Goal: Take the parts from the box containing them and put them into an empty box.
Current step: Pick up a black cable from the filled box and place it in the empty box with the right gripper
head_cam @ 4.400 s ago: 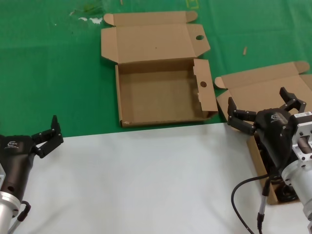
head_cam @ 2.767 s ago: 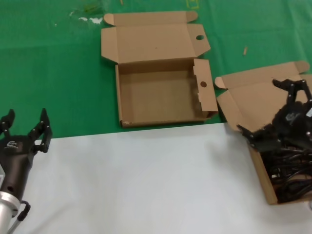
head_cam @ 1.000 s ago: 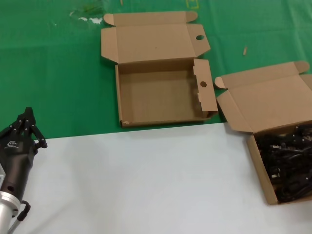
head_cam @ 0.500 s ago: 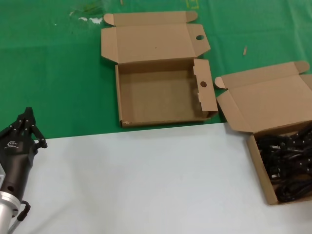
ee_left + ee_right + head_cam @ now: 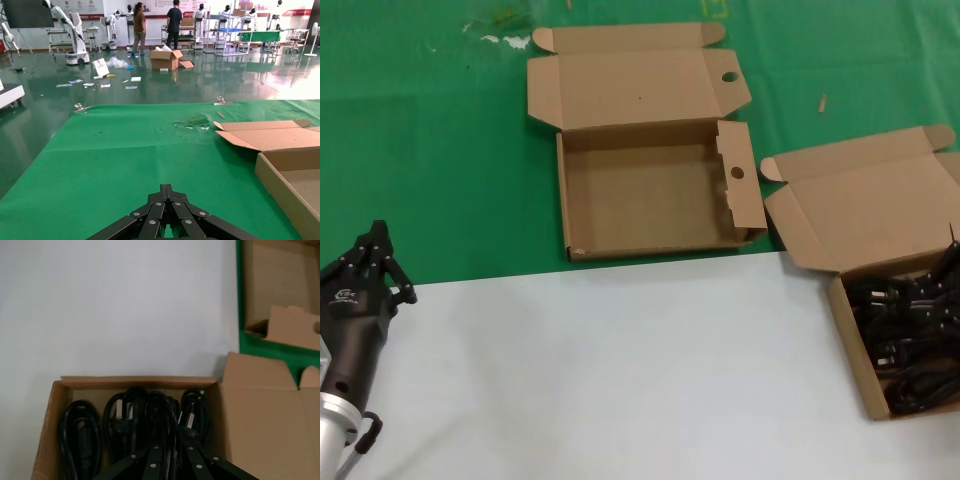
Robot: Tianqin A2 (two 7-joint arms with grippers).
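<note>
Pickup stage: my right hand (image 5: 167, 452) hovers over the power cords (image 5: 910, 335) in the plain-flapped box (image 5: 847, 215), fingers seemingly pinching one. Next, carry to the holed box (image 5: 650, 190). Left hand (image 5: 375, 262) parked, pressed together.

A green mat (image 5: 430, 150) covers the far part of the counter, with a white sheet (image 5: 610, 370) over the near part. Small scraps (image 5: 500, 25) lie on the mat's far left. Beyond the counter, two people (image 5: 157, 20) stand on a glossy floor (image 5: 45, 100) beside an open carton (image 5: 166, 58).
</note>
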